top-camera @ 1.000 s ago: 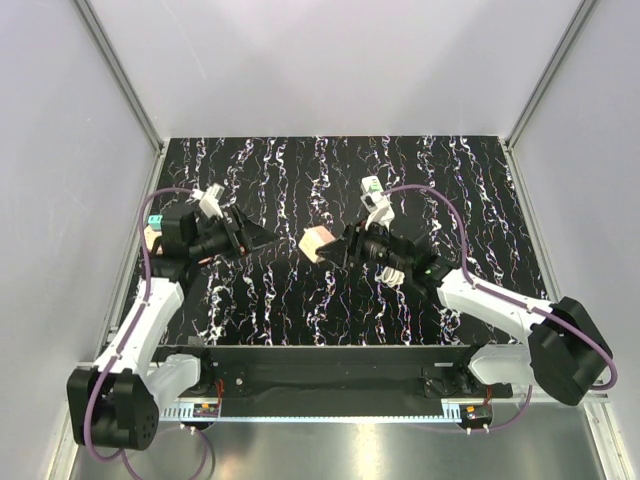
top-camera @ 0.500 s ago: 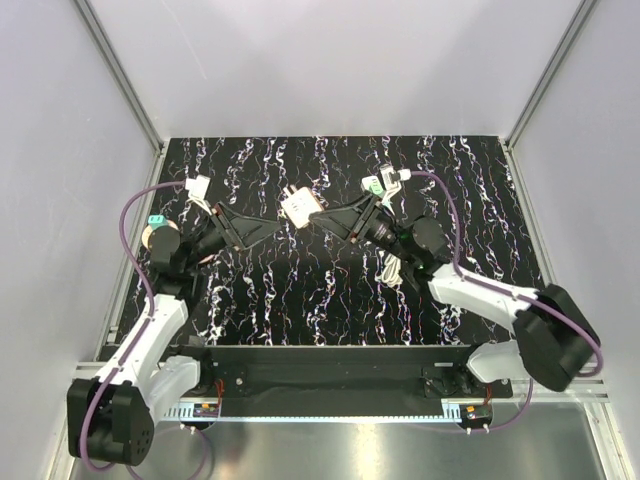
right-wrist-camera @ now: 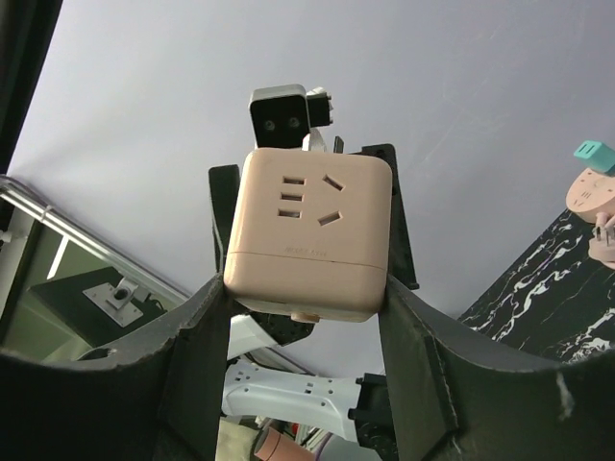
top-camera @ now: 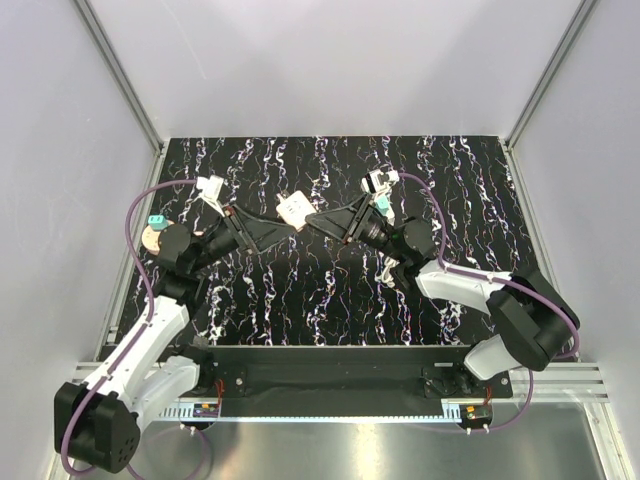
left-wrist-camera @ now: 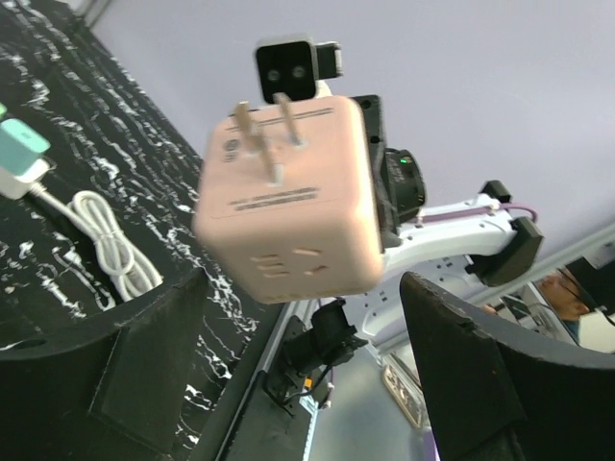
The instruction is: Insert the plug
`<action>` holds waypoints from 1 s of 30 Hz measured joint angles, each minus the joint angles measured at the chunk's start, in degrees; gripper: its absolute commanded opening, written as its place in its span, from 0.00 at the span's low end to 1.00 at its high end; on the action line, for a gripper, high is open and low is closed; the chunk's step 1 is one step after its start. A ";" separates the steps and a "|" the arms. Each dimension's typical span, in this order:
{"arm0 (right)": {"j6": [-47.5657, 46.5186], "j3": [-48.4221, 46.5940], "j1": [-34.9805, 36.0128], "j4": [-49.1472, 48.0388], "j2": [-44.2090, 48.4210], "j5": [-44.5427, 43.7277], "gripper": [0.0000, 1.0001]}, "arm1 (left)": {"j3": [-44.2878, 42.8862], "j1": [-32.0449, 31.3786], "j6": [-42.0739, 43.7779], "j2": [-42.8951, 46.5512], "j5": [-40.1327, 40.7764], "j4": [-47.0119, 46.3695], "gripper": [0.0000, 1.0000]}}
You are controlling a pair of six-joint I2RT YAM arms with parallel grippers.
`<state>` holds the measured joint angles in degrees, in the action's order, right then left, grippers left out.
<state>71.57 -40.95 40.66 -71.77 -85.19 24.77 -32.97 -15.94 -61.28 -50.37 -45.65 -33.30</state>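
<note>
My right gripper (right-wrist-camera: 303, 288) is shut on a pink cube adapter (right-wrist-camera: 309, 230) and holds it in the air, socket face toward its own camera. In the top view the right gripper (top-camera: 309, 220) holds the cube (top-camera: 294, 209) over the mat's middle. My left gripper (left-wrist-camera: 300, 309) is open. Its fingers stand wide apart just below the cube (left-wrist-camera: 288, 206), whose metal prongs face it, and do not touch it. In the top view the left gripper (top-camera: 283, 229) points at the cube from the left. The light-green plug (left-wrist-camera: 19, 146) lies on the mat at a white strip's end.
A coiled white cord (left-wrist-camera: 101, 245) lies on the black marbled mat (top-camera: 330, 290) beside the plug. A teal block (top-camera: 155, 220) sits on a pink round thing (top-camera: 150, 238) at the mat's left edge. Grey walls close in three sides.
The right gripper has lifted the pink cube up and to the left. The left gripper has swung right and up until it faces the cube. Both arms now meet over the mat's middle.
</note>
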 measured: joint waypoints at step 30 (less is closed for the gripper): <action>1.05 2.84 -2.71 -2.64 -2.32 16.94 0.92 | -2.36 -1.51 9.46 3.54 -3.91 21.62 0.00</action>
<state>72.62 -38.11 37.95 -74.41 -87.50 41.71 -35.33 -17.45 -51.81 -46.83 -49.56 -11.68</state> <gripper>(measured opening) 0.910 0.654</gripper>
